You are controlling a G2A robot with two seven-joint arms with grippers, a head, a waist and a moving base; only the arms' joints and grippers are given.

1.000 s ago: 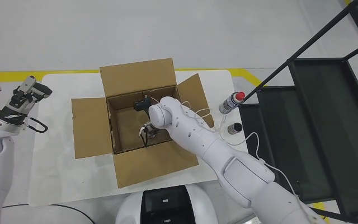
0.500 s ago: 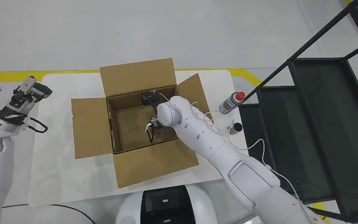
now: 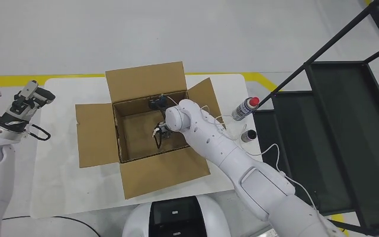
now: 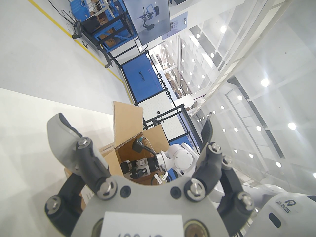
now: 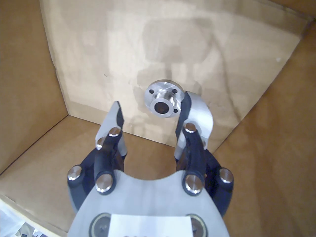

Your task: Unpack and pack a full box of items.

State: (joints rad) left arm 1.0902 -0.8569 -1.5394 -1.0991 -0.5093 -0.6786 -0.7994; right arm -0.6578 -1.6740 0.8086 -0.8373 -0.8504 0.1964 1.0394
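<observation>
so, white rectangular desk [image 3: 59, 178] carries a big brown cardboard box [image 3: 142, 80], all four flaps folded out, sitting mid-desk toward the far edge. white right arm [image 3: 207, 142] comes over the box's right flap and down inside. left gripper [image 4: 134, 125] is parked off the desk's left edge, jaws spread wide, nothing between them. near the desk's far right corner lies a silver spray can with a red cap [image 3: 244, 108]; just beside it along the right edge stands a short silver can with a dark top [image 3: 248, 135], both out of the box.

right gripper [image 5: 151, 110] is low inside the box, jaws spread and gripping nothing. task thing: a small silver round metal flange with a centre bore and bolt holes [image 5: 158, 92], resting on bare cardboard inside the box, hub toward the wrist camera. it sits off-centre in the gap, right up by one finger [image 5: 184, 109]; touching or just apart, cannot tell. looks like the last item left to unpack.

risks, my read: closing from this offset would shove the flange sideways, or catch only its thin rim so it tips. smooth metal could slip out on the lift. forearm is close to the box wall, so a bump could drag the box; the loose wrist cable could snag a flap.
</observation>
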